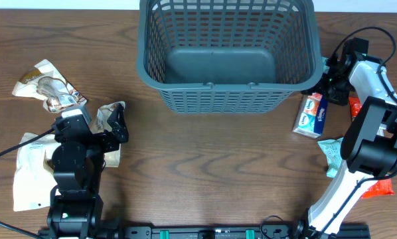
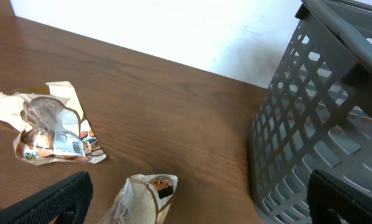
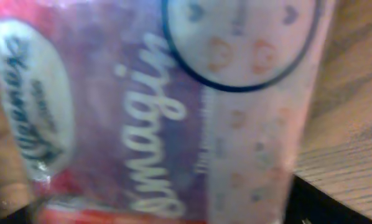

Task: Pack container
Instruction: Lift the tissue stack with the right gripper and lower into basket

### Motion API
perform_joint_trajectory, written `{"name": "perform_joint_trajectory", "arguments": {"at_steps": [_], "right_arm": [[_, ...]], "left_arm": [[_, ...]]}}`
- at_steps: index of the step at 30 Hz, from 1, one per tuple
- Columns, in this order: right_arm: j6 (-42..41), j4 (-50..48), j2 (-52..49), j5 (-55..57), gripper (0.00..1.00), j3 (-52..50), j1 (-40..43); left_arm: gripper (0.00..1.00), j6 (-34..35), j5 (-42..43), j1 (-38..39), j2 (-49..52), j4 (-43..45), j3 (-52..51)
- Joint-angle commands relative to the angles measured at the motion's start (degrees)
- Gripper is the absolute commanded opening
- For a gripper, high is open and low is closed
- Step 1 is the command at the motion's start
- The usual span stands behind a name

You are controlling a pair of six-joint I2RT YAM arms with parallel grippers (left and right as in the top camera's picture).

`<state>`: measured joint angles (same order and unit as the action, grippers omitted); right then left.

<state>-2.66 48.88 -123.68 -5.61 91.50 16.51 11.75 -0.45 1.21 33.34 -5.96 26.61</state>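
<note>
**Container** (image 1: 225,99): large dark grey basket with lattice walls and a thick rim. It stands upright at the far middle of the tabletop (image 1: 212,172), with its solid base in full view.

**Blue-and-white packet** (image 1: 310,114): lies just beside the container's near right corner.

**Right gripper** (image 1: 331,74): sits close to the container's right wall, near the rim, on a white arm. Its wrist view is filled by a blurred pink-and-purple packet (image 3: 173,112) with white script lettering. I cannot tell whether the gripper is clenched on it or released.

**Red packet** (image 1: 354,106): right of the container, beyond the blue-and-white packet, partly hidden by the white arm.

**Teal packet** (image 1: 331,156): to the container's near right, well apart from it.

**Orange-red packet** (image 1: 379,189): farther out from the container than the teal packet, partly under the arm.

**Left gripper** (image 1: 117,125): to the container's near left, well apart from it. It is released, with its fingers (image 2: 55,199) spread wide.

**Tan packet** (image 2: 142,199): stands between those fingers, clear of both in the wrist view.

**Crumpled foil packet** (image 1: 49,86): left of the container, beyond the left gripper.

**White flat packet** (image 1: 29,176): farthest to the container's near left, partly under the left arm.
</note>
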Motion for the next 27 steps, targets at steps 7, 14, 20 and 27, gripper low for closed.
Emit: {"name": "perform_joint_trajectory", "arguments": {"at_steps": [7, 14, 20, 27], "right_arm": [[-0.33, -0.04, -0.22, 0.24, 0.41, 0.57, -0.48], [-0.33, -0.13, -0.04, -1.51, 0.01, 1.18, -0.42], [-0.33, 3.72, 1.9, -2.16, 0.01, 8.85, 0.22], [-0.31, 10.1, 5.68, -1.29, 0.01, 25.24, 1.6]], "left_arm": [[0.99, -0.92, -0.63, -0.28, -0.13, 0.0, 1.49], [0.98, -0.92, -0.17, -0.28, -0.13, 0.09, 1.49], [0.99, -0.92, -0.2, -0.28, -0.13, 0.26, 1.49], [0.99, -0.94, -0.2, -0.28, -0.13, 0.22, 1.49]]}}
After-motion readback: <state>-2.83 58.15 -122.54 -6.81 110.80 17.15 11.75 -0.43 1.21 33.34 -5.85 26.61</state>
